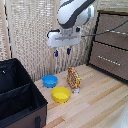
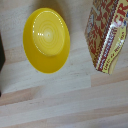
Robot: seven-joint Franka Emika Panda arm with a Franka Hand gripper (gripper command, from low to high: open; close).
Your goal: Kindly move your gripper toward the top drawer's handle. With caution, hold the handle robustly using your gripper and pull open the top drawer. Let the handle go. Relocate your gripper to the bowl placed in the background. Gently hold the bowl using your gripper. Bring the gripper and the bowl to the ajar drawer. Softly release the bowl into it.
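In the exterior view my white gripper (image 1: pixel 62 51) hangs high above the table, its two dark-blue fingers apart and nothing between them. The blue bowl (image 1: pixel 49 80) rests on the wooden table below it, slightly toward the exterior view's left. The top drawer (image 1: pixel 114 29) is in the brown cabinet at the exterior view's right and looks shut. Its handle is faint but visible. The wrist view shows neither the blue bowl nor my fingers.
A yellow bowl (image 1: pixel 61 94) (image 2: pixel 46 40) sits in front of the blue one. A patterned red-and-yellow box (image 1: pixel 74 79) (image 2: pixel 107 35) stands beside them. A black fabric box (image 1: pixel 17 95) fills the exterior view's left. A lower drawer (image 1: pixel 110 59) sits under the top one.
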